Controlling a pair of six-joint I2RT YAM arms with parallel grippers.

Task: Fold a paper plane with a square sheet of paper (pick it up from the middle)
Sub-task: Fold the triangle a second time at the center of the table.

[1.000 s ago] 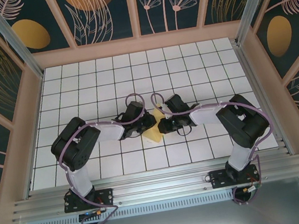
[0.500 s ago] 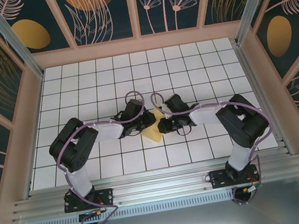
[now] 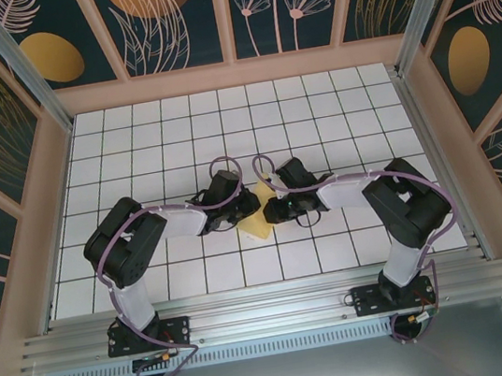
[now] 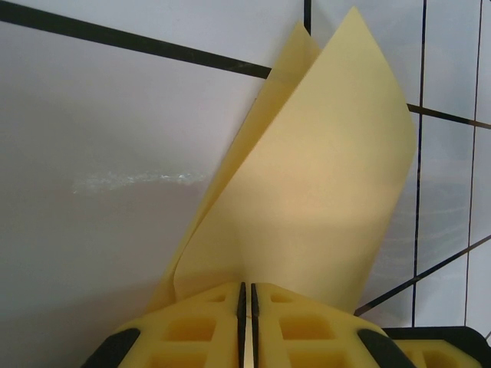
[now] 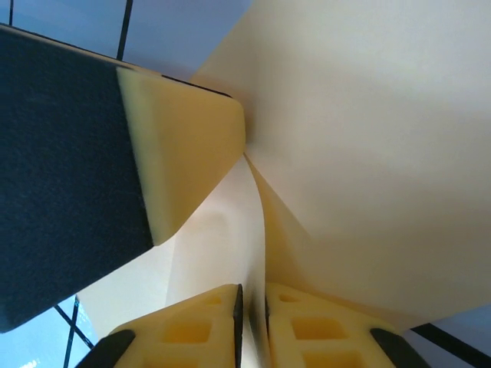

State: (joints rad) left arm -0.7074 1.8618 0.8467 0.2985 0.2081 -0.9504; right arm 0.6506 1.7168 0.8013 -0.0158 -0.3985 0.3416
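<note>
Change: we are seeing the left wrist shifting only slightly from a second ago, the right gripper [image 3: 271, 209] staying almost in place, while the paper [image 3: 256, 223] is staying at the same spot between them.
Paper: we are looking at a pale-yellow sheet folded into layers, sitting around the middle of the table's near half, its lower tip poking out toward the near edge from under the two grippers. We cannot tell whether it is resting on the table or hanging just off it.
Paper, left wrist: the paper [image 4: 307, 192] is standing up from the fingers as two overlapping layers, narrowing to a tip at the top.
Paper, right wrist: the paper [image 5: 383, 130] is spreading wide above and to the right, and a curved fold is running down into the jaws.
Left gripper: we are finding the left gripper [image 4: 247, 290] closing at the paper's lower edge, its yellow pads almost meeting.
Right gripper: the right gripper [image 5: 252, 295] is slightly open around the fold, its pads standing close with the paper running between them.
Both together: the tips are facing each other just beside one another, and one left pad [image 5: 188, 153] is pressing against the paper right by the fold.
Table: the table [image 3: 177, 133] is showing white tiles with dark grid lines.
</note>
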